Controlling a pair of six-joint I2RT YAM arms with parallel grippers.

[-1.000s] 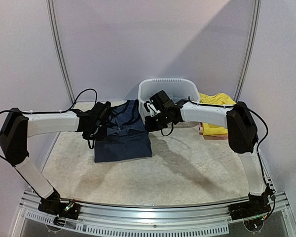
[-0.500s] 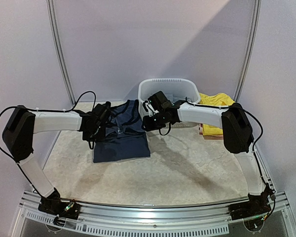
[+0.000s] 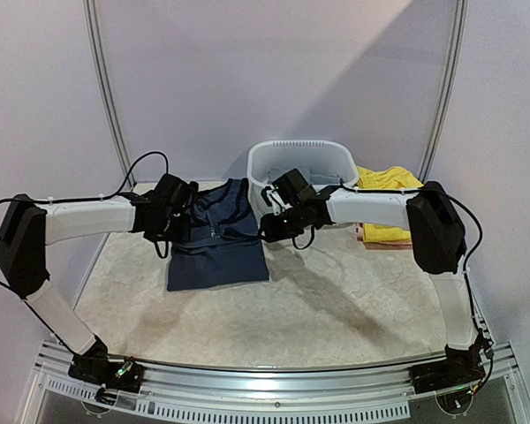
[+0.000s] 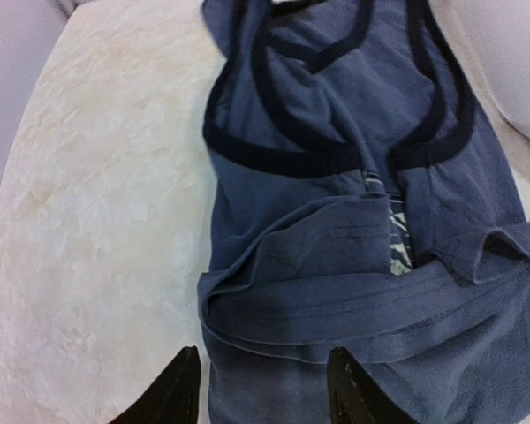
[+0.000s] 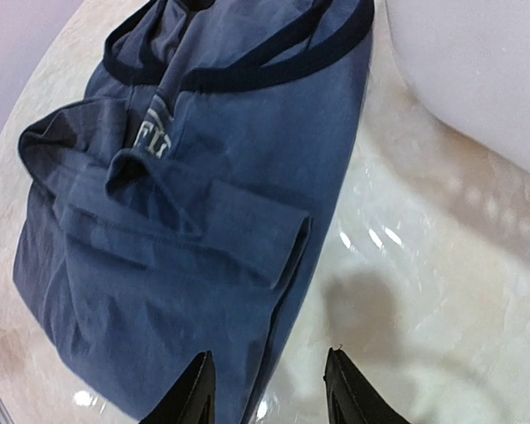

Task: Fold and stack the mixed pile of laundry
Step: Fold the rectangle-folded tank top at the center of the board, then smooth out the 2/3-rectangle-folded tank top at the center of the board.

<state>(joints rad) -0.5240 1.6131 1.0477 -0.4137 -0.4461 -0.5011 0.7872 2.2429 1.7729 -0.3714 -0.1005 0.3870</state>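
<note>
Hovering over the folded navy tank top (image 3: 219,256), both claws spread and empty.
Left gripper (image 4: 263,393) hangs above the top's side away from the white basin (image 3: 302,145), right gripper (image 5: 267,389) above the side nearest the basin; the top lies flat on the table (image 3: 336,300) just beside the basin.

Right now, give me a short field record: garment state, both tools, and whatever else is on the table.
garment: navy tank top, flat on the table, hem folded up and partly covering the chest print
left tool: open, over the top's left edge, holding nothing
right tool: open, over the top's right edge, holding nothing
container: white basin, right of the top
other laundry: yellow garment, right of the basin
</note>
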